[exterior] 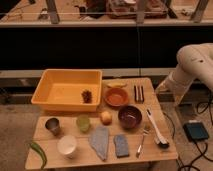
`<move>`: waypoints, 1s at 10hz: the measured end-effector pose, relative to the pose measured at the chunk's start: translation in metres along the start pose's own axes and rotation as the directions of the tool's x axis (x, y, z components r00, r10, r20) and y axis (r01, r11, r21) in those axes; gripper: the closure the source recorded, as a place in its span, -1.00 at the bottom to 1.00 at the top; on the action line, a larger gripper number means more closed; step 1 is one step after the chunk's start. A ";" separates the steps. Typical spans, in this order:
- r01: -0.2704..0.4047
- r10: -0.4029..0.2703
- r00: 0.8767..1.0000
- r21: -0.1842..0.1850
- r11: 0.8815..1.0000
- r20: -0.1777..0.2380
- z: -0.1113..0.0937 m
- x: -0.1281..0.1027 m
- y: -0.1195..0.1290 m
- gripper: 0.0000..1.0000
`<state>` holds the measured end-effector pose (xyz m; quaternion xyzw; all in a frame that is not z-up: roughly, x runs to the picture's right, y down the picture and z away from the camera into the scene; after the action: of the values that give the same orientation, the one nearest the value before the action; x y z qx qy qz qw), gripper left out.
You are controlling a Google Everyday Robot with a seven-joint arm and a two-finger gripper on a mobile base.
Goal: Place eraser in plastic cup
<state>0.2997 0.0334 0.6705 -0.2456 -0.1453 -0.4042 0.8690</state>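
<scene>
Starting nearest the camera, well in front of the yellow tub on the wooden table, a green pod lies off the tub's front left corner, with a white cup, a grey slab, a blue pad and a fork lined up rightward from there. A white-handled brush lies farther right of the tub, near the table's right edge. Closer to the tub's front wall stand a metal cup and the plastic cup, upright and pale green, below the tub's left and right halves respectively. A small round fruit and a dark bowl sit off the tub's front right corner. Just right of the tub is an orange bowl, and beyond that bowl, still right of the tub, the eraser lies on the table, well apart from the plastic cup. A small brown object rests inside the tub. The gripper hangs far right of the tub, past the table's right edge, spread and holding nothing.
</scene>
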 end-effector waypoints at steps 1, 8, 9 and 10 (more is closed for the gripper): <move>0.017 -0.017 1.000 -0.001 1.000 0.002 0.000 -0.001 0.000 -0.30; 0.419 -0.374 0.885 0.125 0.900 -0.276 -0.012 0.000 -0.048 -0.30; 0.456 -0.406 0.864 0.119 0.882 -0.299 -0.014 0.001 -0.052 -0.30; 0.476 -0.424 0.851 0.114 0.872 -0.310 -0.015 0.001 -0.054 -0.30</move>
<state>0.2596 -0.0052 0.6756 -0.0632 -0.1140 -0.6117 0.7803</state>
